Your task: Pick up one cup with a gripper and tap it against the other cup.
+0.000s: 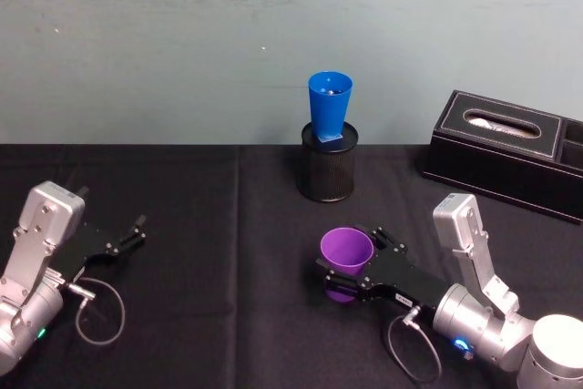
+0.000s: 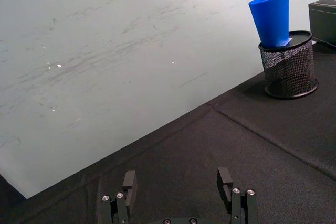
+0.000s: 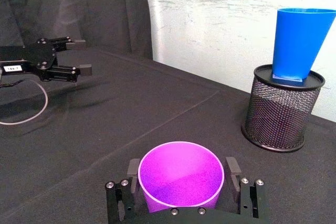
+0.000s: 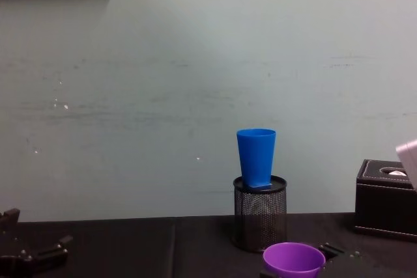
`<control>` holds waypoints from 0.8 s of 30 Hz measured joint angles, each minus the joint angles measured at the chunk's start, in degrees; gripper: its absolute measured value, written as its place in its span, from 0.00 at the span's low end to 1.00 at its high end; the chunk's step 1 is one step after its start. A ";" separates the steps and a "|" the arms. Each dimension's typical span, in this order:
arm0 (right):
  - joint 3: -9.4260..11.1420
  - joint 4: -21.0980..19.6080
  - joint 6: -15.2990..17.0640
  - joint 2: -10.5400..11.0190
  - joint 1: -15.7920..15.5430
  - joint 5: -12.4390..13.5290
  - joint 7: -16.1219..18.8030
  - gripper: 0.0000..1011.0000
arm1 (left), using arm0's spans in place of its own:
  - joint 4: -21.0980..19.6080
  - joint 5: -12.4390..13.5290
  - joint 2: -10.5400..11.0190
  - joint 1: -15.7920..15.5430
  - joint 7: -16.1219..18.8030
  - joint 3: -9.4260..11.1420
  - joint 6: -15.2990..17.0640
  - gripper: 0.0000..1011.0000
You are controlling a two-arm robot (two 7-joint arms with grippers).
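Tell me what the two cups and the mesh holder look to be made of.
Purple cup, in the right gripper: likely plastic, smooth, slightly translucent glow. Blue cup: likely plastic, smooth, opaque, even colour. Mesh holder under it: seemingly black metal wire mesh, see-through weave. Left gripper: open, far left.

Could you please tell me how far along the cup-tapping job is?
Done: the right gripper sits around the purple cup. In hand: securing it; whether it is gripped or lifted is unclear. Remaining: carrying it to tap the blue cup, standing on the mesh holder. The left gripper is parked, open.
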 joint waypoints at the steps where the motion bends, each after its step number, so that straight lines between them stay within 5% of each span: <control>1: 0.00 0.00 0.00 0.00 0.00 0.00 0.00 0.99 | 0.00 0.00 0.00 0.00 0.00 0.00 0.00 0.99; 15: 0.00 0.00 0.00 0.00 0.00 0.05 0.00 0.99 | 0.00 0.00 0.00 0.00 0.00 0.00 0.00 0.99; 24: 0.00 0.00 0.00 0.00 0.00 0.05 0.00 0.81 | 0.00 0.00 0.00 0.00 0.00 0.00 0.00 0.99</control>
